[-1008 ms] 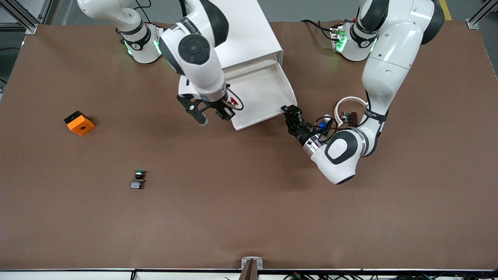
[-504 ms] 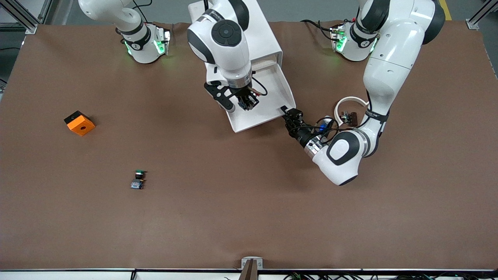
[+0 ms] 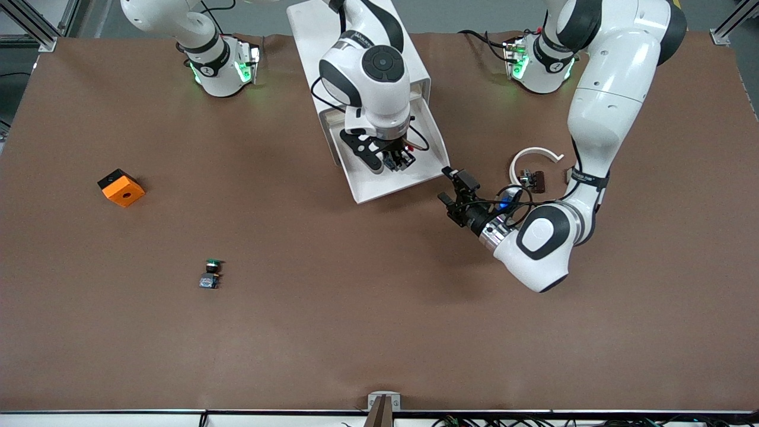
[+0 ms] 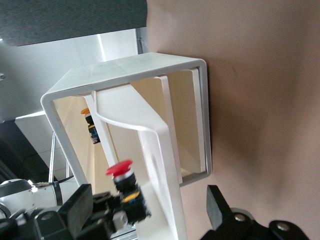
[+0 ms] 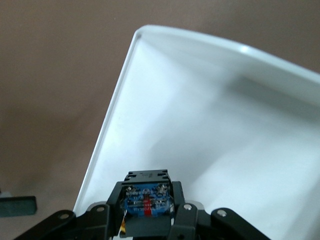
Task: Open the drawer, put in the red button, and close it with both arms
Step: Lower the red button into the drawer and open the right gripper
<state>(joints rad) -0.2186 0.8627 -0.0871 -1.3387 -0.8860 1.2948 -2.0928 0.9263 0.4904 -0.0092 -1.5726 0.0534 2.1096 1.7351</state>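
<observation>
The drawer (image 3: 409, 160) stands pulled out of the white cabinet (image 3: 356, 53), its cream front toward the front camera. The right gripper (image 3: 396, 160) hangs over the open drawer, jaws clamped on the red button (image 4: 120, 169) — in the left wrist view the red cap shows above its black neck, held just beside the drawer's front edge. From the right wrist view the button's blue base block (image 5: 146, 196) sits squeezed between the two fingers (image 5: 186, 212), with the white floor of the drawer below it.

The left gripper (image 3: 458, 193) hovers over the bare desk (image 3: 379, 332) just beside the drawer's front corner toward the left arm's end, jaws spread wide and holding nothing; it is apart from the drawer. Its two black fingertips (image 4: 216, 205) frame the cabinet's open face in the left wrist view.

On the desk toward the right arm's end lie a green button (image 3: 210, 274) and, farther from the front camera, an orange cube (image 3: 121, 187) with a hole — well apart from each other and from the cabinet. A white ring (image 3: 533, 155) lies near the left arm's forearm.
</observation>
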